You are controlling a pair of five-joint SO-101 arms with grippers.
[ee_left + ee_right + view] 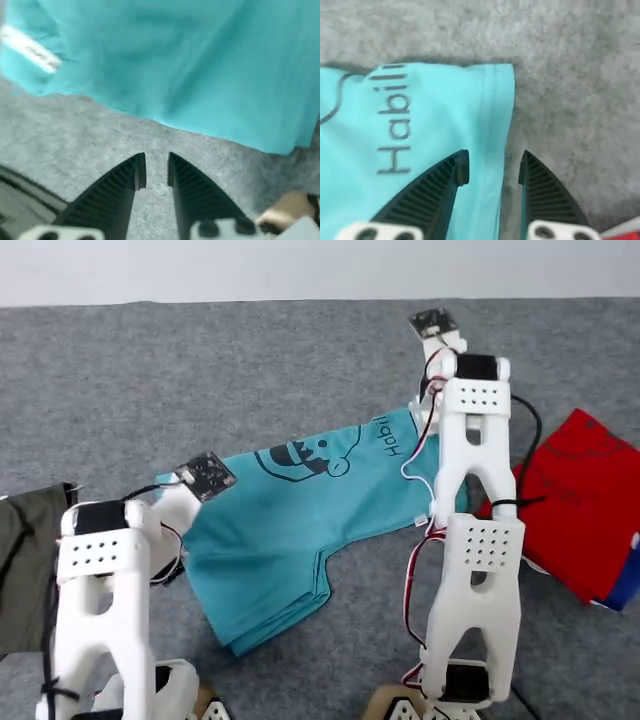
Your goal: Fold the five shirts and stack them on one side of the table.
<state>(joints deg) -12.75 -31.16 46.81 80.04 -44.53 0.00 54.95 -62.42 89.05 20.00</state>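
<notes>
Teal shirt [290,520]: hem edge sits between right gripper's [493,167] parted jaws; left gripper [156,170], narrowly parted, is just off the shirt's opposite end.

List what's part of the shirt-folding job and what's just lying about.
Job: teal shirt, left gripper, right gripper.
Lying about: red shirt, blue fabric beneath it, olive shirt, grey table cover.

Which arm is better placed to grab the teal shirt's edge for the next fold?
Right. The right gripper, open, straddles the hem of the teal shirt; the left gripper hangs over grey mat, short of the cloth.
</notes>
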